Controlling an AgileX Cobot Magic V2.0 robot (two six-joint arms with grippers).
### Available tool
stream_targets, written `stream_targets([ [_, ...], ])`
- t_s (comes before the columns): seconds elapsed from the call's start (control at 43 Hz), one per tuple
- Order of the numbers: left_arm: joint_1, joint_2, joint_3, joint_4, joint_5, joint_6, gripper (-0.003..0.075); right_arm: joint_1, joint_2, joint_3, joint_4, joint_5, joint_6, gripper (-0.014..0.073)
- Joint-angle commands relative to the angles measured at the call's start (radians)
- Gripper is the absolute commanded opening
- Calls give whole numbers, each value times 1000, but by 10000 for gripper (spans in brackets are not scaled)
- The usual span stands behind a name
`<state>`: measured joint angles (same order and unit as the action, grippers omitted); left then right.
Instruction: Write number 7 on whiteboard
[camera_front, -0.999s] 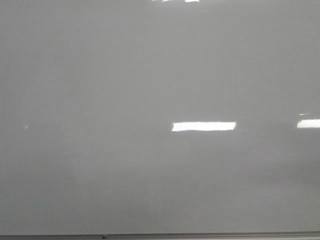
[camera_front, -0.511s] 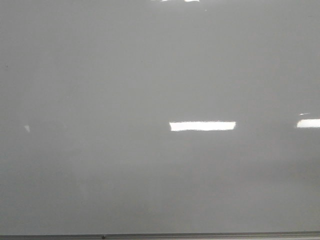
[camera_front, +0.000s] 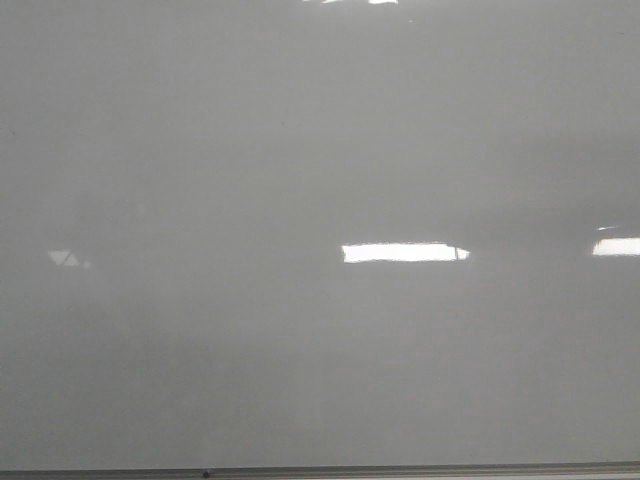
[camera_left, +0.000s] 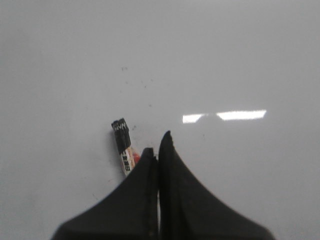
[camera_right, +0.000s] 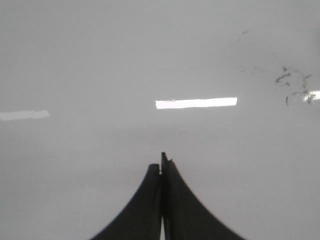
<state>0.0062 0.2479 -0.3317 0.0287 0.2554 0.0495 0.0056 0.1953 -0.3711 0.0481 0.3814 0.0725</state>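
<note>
A large, glossy, pale grey-white whiteboard (camera_front: 300, 150) fills the front view, with a thin grey metal edge strip (camera_front: 400, 470) along its lower edge and bright white rectangular light reflections (camera_front: 405, 253) on its sheen. In the left wrist view a short white marker pen with a black tip and black-and-red lettering (camera_left: 124, 150) shows against the board surface, its lower end hidden, with a few tiny dark specks (camera_left: 135, 82) scattered on the board near it. In the right wrist view a patch of faint, smudged black marker residue (camera_right: 292, 82) sits on the same pale surface; no clear figure can be read there.
</note>
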Motion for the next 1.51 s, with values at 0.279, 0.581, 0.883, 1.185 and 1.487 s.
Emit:
stream_targets([
  [0.279, -6, 92, -39, 3, -78, -6, 214, 1, 106, -40, -4, -54, 0, 34],
  [0.581, -6, 94, -39, -11, -94, -6, 601, 1, 106, -40, -4, -51, 0, 561],
  [0.883, 22, 372, -67, -71, -98, -56, 596, 1, 106, -40, -4, -52, 0, 573],
  [1.185, 144, 788, -193, -99, -169, -60, 596, 1, 106, -40, -4, -52, 0, 573],
  [1.487, 130, 1091, -226, -111, -440, -60, 595, 1, 106, -40, -4, -52, 0, 573],
])
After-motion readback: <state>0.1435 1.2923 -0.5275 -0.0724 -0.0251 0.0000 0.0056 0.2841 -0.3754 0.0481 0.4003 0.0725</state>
